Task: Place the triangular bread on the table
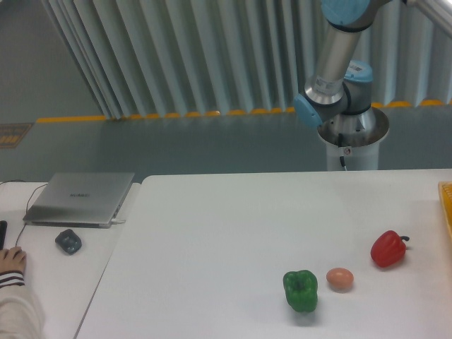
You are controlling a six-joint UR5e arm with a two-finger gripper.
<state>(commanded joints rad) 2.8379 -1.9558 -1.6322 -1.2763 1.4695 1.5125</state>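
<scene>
The triangular bread is out of view. The large white table (226, 233) fills the lower part of the camera view. Only the arm's base and lower links (337, 63) show behind the table's far edge; the arm runs out of the frame at the top right, so the gripper is not in view.
On the table lie a green pepper (301, 290), a small brown egg (340, 278) and a red pepper (388, 248). A yellow edge (447, 212) shows at the right border. On the adjoining desk are a silver laptop (80, 197), a dark mouse (68, 241) and a person's hand (12, 263).
</scene>
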